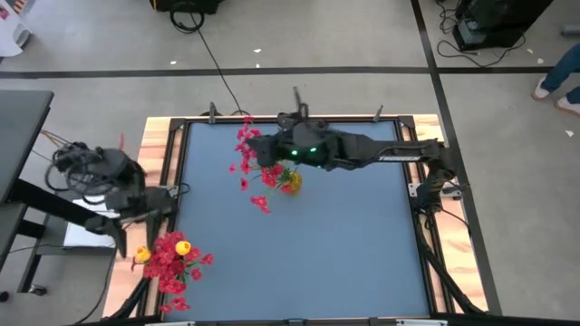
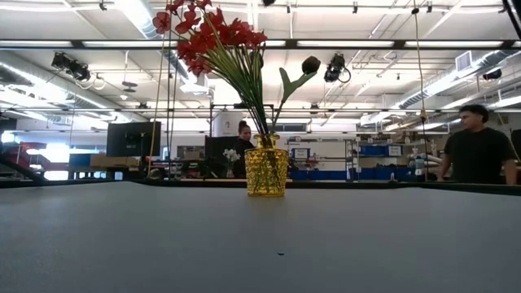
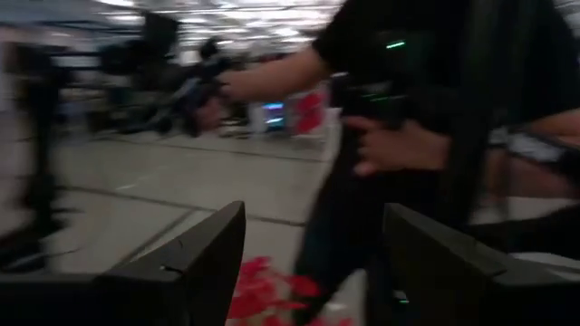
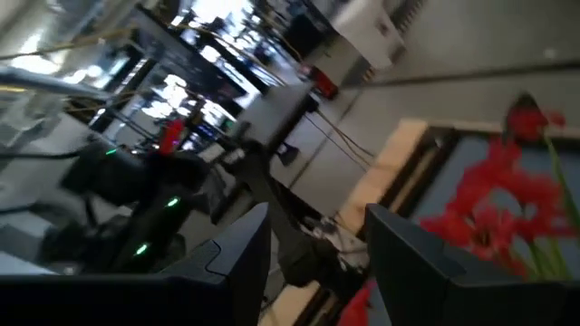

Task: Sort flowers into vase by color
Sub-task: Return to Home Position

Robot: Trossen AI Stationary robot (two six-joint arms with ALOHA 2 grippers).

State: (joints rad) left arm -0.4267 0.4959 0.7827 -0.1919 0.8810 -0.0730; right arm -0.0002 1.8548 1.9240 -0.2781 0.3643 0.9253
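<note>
A yellow glass vase point(image 1: 290, 181) point(image 2: 266, 167) stands on the blue table toward the far side. It holds red flowers point(image 2: 216, 37) and one dark bud point(image 2: 311, 63) by their stems. A loose heap of red flowers point(image 1: 170, 261) with yellow tulip heads point(image 1: 181, 246) lies at the table's near left corner. My left gripper point(image 1: 161, 206) point(image 3: 313, 226) hovers open just beyond that heap, with red blossoms point(image 3: 263, 288) showing below its fingers. My right gripper point(image 1: 256, 145) point(image 4: 317, 217) hangs open above the vase's blossoms point(image 4: 494, 208), nothing between its fingers.
A wooden frame point(image 1: 156, 145) edges the table. The blue surface point(image 1: 362, 244) to the right of and nearer than the vase is bare. Beyond the far edge a person point(image 2: 480, 146) stands at the right and another point(image 2: 244, 138) behind the vase.
</note>
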